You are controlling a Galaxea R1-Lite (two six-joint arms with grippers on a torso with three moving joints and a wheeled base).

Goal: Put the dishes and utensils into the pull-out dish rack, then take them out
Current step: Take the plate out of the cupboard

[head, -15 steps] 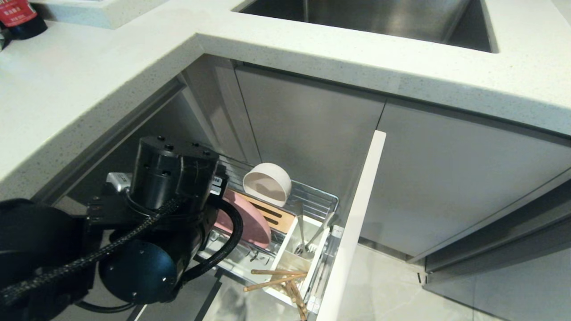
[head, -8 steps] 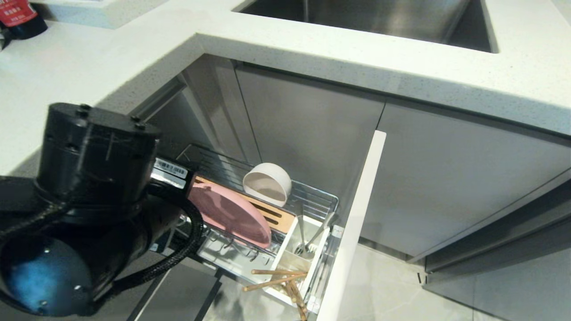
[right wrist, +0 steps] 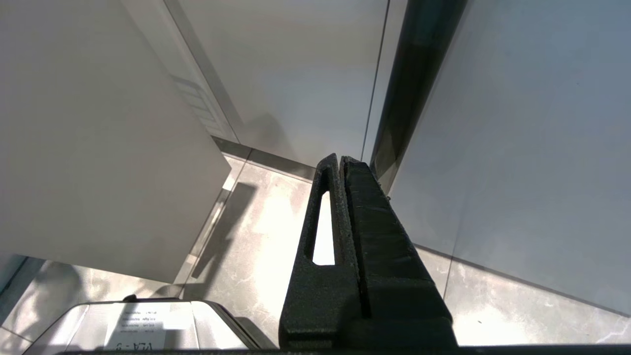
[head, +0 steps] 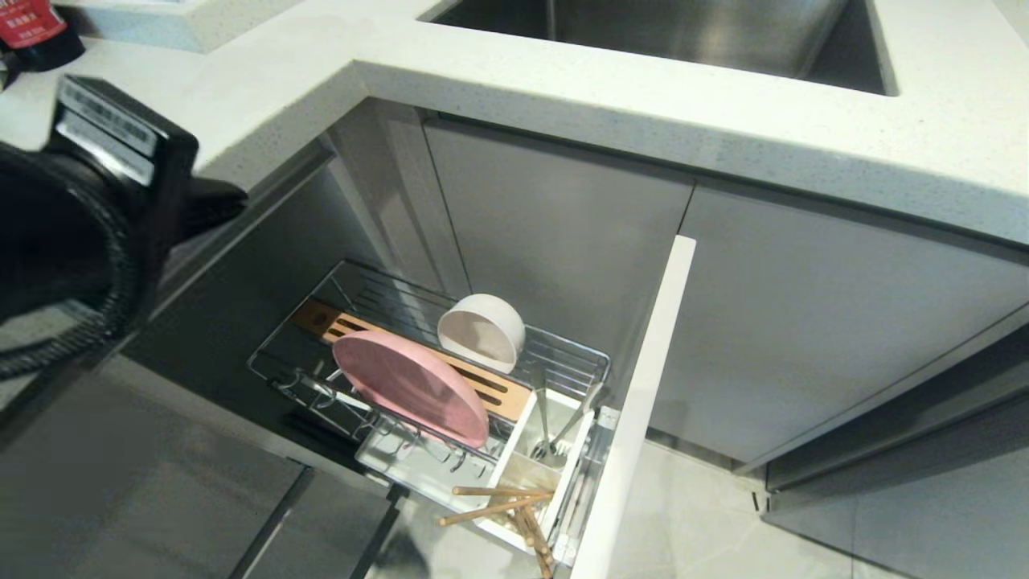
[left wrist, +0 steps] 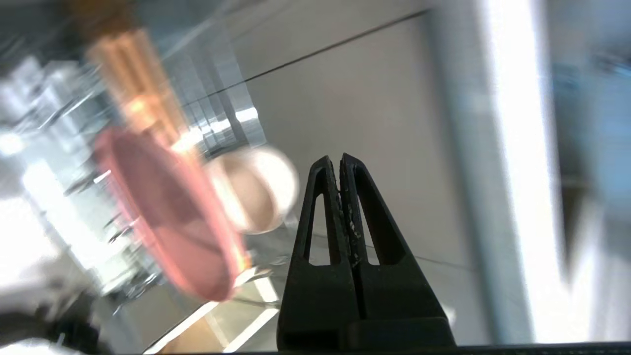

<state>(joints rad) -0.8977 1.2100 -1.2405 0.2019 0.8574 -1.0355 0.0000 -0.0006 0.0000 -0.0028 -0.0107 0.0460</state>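
The pull-out dish rack [head: 580, 351] is drawn out under the counter. The pink plate [head: 410, 398] stands on edge in its prongs, next to the slotted wooden strip [head: 490, 384]. The white bowl [head: 481, 331] lies on its side behind the strip. The spoon [head: 544, 418] stands in the white caddy [head: 514, 450], and the chopsticks [head: 498, 505] poke out of its front part. My left arm [head: 88, 201] is raised at the upper left, well clear of the rack. The left gripper [left wrist: 340, 159] is shut and empty, with the plate [left wrist: 167, 217] and bowl [left wrist: 251, 195] beyond it. The right gripper [right wrist: 340, 159] is shut and empty over the floor.
The rack's tall front panel [head: 643, 402] stands edge-on to the right of the basket. A white countertop [head: 241, 96] with a steel sink [head: 683, 32] runs above. A red-labelled bottle [head: 36, 32] stands at the far left corner. Grey cabinet doors close off the right side.
My left arm has lifted up and to the left, away from the rack, and uncovered the plate. Its gripper has gone from open to shut. The plate stays standing in the prongs.
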